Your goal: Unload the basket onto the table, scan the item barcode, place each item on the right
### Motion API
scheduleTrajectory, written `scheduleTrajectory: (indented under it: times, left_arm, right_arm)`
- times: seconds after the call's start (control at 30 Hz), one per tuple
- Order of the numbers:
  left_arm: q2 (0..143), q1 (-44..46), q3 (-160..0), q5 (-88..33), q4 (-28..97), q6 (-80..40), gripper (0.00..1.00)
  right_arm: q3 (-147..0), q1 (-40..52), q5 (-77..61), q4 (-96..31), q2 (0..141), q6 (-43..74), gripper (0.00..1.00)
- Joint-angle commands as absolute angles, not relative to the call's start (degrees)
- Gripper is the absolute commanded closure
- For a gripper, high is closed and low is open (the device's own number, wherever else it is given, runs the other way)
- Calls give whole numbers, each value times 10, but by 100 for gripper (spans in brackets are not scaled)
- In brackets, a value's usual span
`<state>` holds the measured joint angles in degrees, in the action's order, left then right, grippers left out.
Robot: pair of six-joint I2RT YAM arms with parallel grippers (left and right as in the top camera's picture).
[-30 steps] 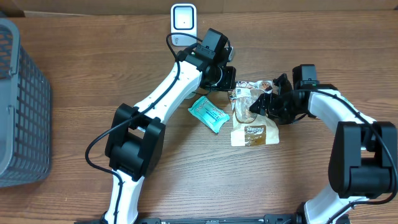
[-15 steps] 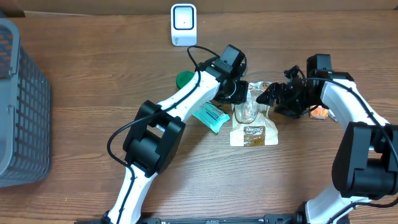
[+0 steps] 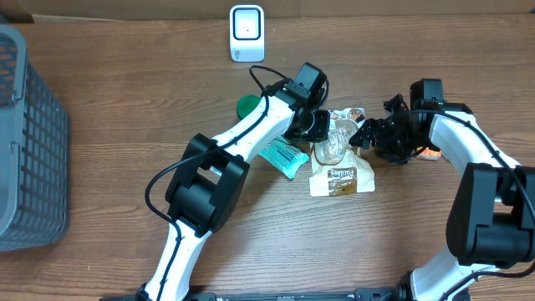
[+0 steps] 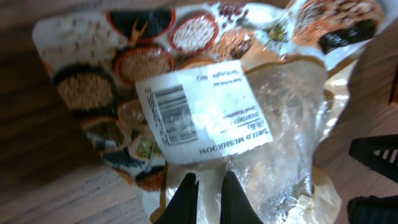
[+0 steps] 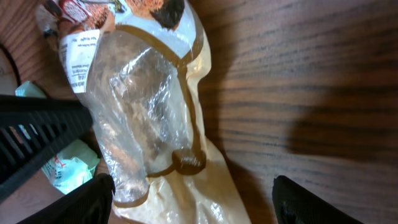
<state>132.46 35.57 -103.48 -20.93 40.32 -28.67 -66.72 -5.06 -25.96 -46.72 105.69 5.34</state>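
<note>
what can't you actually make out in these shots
Small print on the label of the bag: left wrist view, blurred, too small.
Orange item: overhead, mostly hidden behind the right arm.
Green round thing: overhead, partly covered by the left arm.
Whether the left fingers pinch the bag: left wrist view, bottom edge cuts them off.

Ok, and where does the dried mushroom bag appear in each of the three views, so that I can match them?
Overhead: the dried mushroom bag lies right of centre, just right of the teal packet.
Left wrist: it fills most of the frame, with the white barcode label facing the camera.
Right wrist: it takes the left half, running from top to bottom.
Shared landmark: the bag's crinkled clear window, visible in all three views.
</note>
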Motion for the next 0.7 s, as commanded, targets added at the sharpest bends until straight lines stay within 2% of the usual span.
scheduleTrajectory:
  times: [0.0,0.2,0.53,0.67]
  left_arm:
    - [1338,362,-1011,-204,402,-317,96]
    - [1338,362,-968,-206,376,-347,96]
    - [1338,362,-962,-206,370,-348,96]
    - [1338,361,-962,-206,375,-348,96]
  right_arm:
    - [-656,-50,-255,-455,1046,44,24]
    - [-637,-50,-255,-430,1046,44,37]
    - [-592,-49,-288,-362,1067,44,39]
    - [-581,-49,-343,-338,1109,44,39]
